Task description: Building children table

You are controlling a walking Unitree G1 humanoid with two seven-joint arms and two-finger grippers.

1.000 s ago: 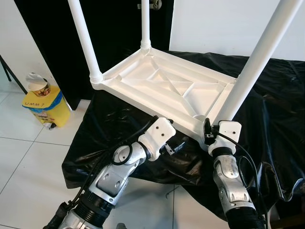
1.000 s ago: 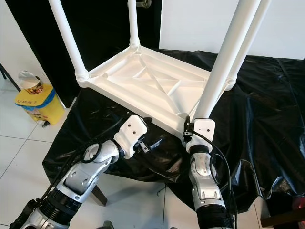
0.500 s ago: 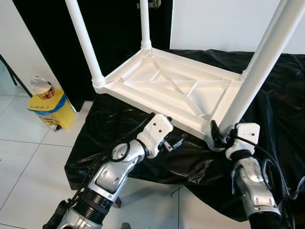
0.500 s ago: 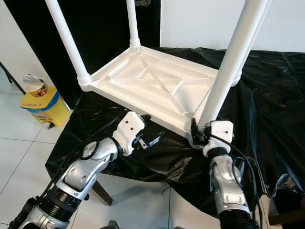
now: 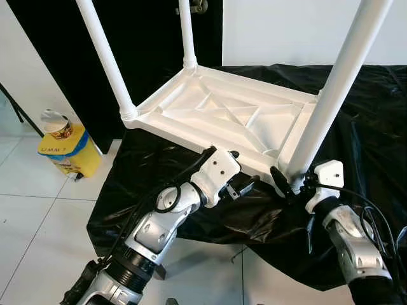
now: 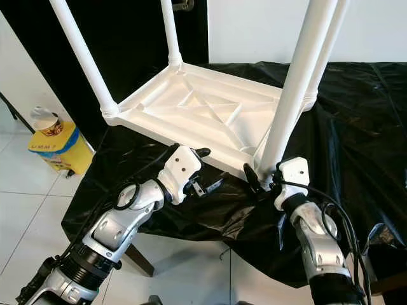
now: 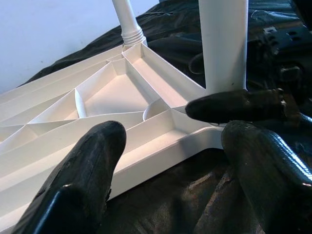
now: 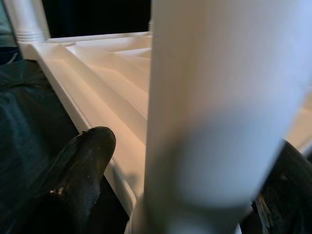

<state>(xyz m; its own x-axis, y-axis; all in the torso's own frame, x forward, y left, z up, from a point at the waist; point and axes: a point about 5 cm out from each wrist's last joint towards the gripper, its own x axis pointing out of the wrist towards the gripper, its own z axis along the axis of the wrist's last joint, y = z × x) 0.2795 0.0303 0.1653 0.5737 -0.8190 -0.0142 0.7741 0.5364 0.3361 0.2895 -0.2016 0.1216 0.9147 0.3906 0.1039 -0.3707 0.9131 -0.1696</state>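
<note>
A white plastic children's table [image 5: 229, 117] lies upside down on a surface draped in black plastic sheeting [image 5: 375, 127], its legs pointing up, as the robot works at the near corner. The right tool [image 6: 259, 184] stands at the base of the near leg [image 5: 331, 95], its fingers [image 8: 83, 161] spread either side of the white tube without visibly clamping it; the right wrist view shows the leg between them, right in front of the camera. The left tool [image 5: 245, 185] hovers open just beside the tabletop's near edge, its fingers [image 7: 87, 170] apart and the rim just beyond them. To seat this leg well, the right tool would likely need to close squarely around the tube low down and keep it upright in its socket, while the left tool steadies the rim so the tabletop does not slide on the slick sheeting. A yellow bin [image 5: 63, 146] sits on the tiled floor [image 5: 38, 216] to the left.
</note>
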